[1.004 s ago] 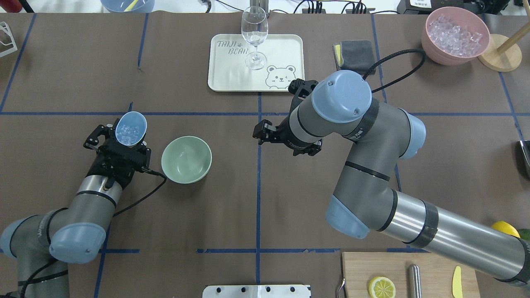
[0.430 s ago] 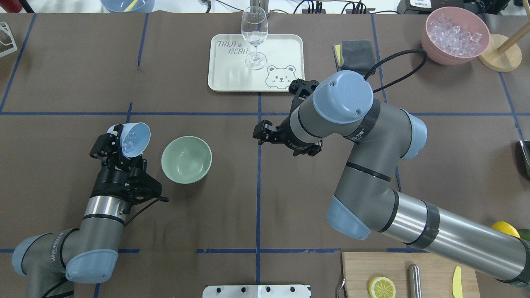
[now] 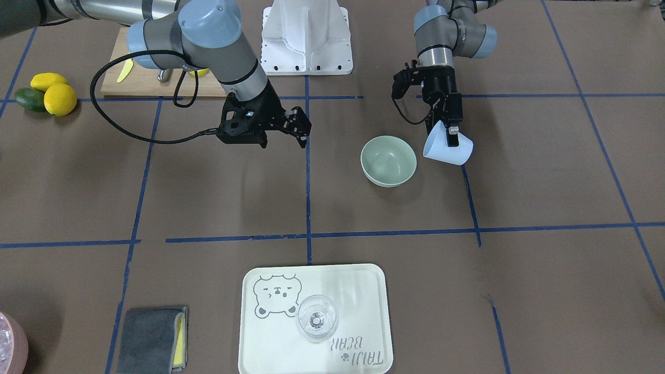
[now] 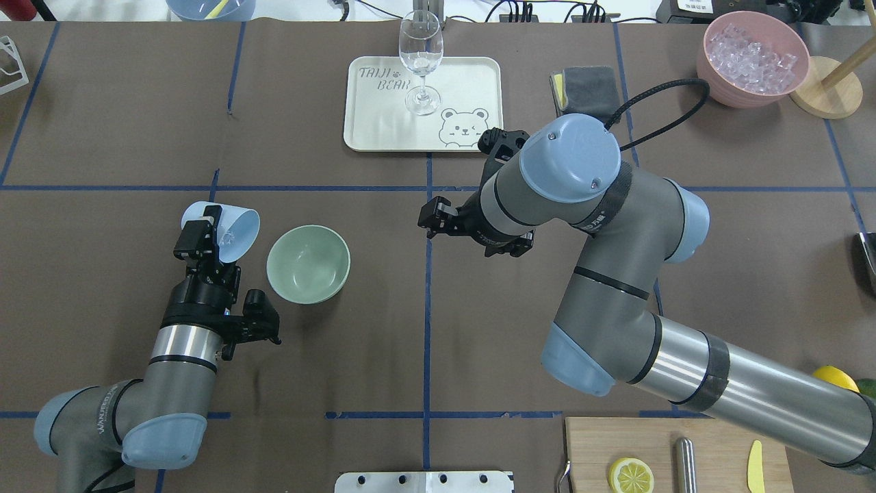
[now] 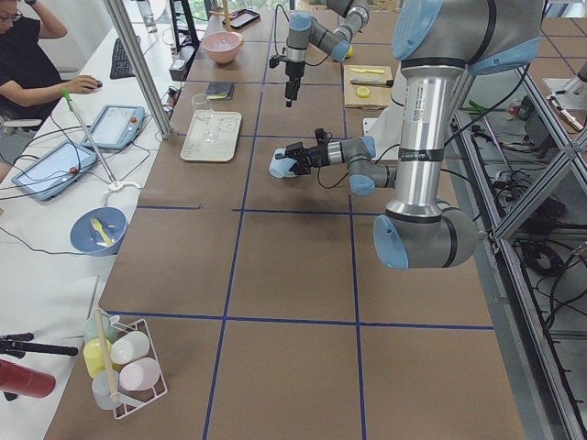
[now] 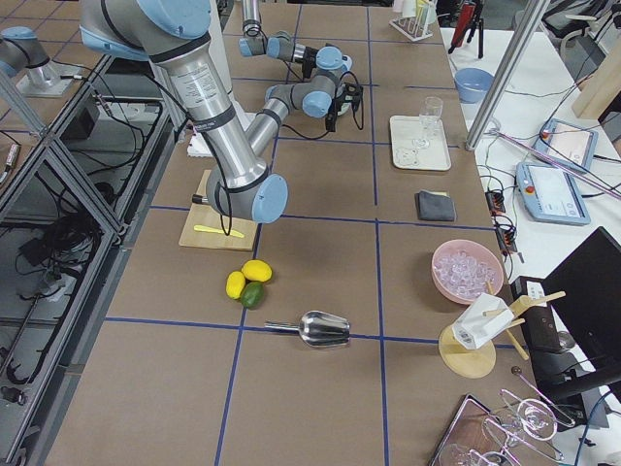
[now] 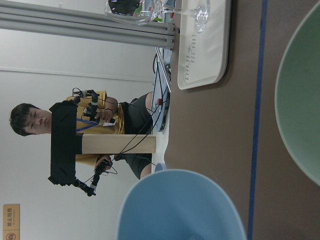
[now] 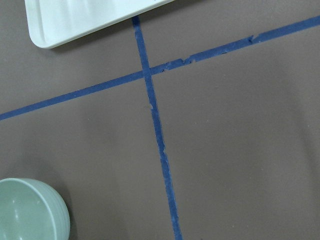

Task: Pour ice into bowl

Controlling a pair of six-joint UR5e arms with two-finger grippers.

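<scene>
Pale blue, the cup hung at the left of the table, clamped around its body in the left gripper, both fingers outside, on opposite sides. It lay tipped on its side, mouth turned toward the bowl, which sat just to its right. The cup's lip looked close to the bowl's rim but not yet over it. By my reading this was the pour itself, partway through the tilt. The next move would call for carrying the mouth across the near rim and rolling the wrist further, slowly, so the cubes slide into the bowl rather than skip onto the brown table cover. Further right, the right gripper hovered over the table with its jaws apart, nothing between them, playing no part that I could judge.

As for the containers, the ice, a few clear cubes, sat inside the tilted cup near its lower wall. The mint-green bowl was bare inside. A stemmed glass stood upright on the cream tray and looked empty. At far right, a pink tub was heaped with clear cubes.
</scene>
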